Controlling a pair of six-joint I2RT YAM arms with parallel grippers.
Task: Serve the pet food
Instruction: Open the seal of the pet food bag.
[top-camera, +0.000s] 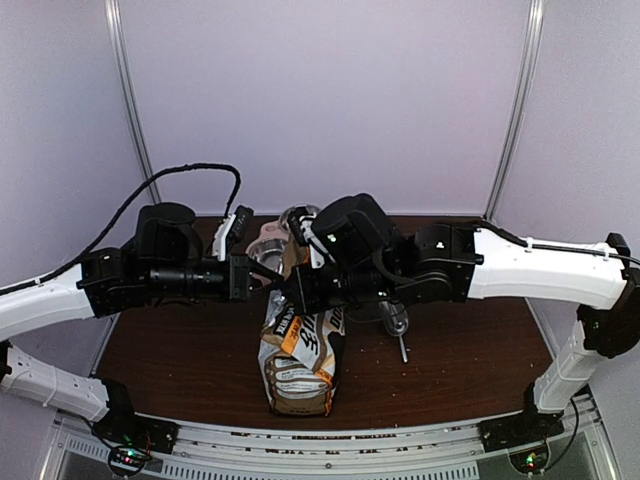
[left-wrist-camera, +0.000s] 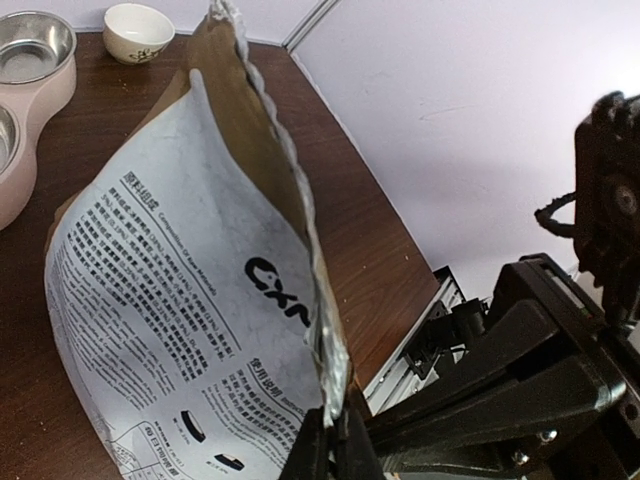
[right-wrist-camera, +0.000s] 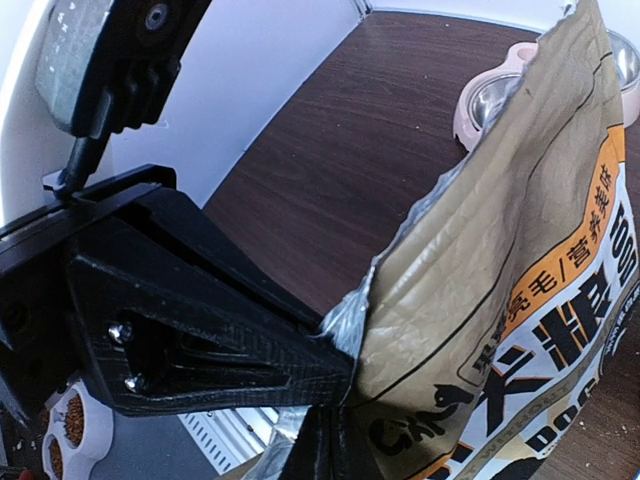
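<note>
Noted left gripper (left-wrist-camera: 330, 445) and right gripper (right-wrist-camera: 325, 440) clamped on the same top edge of the pet food bag (top-camera: 300, 355), apparently to tear it open

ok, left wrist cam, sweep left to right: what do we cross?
pink feeder → small white bowl → pet food bag, its edge pinched in the left gripper → right arm
</note>
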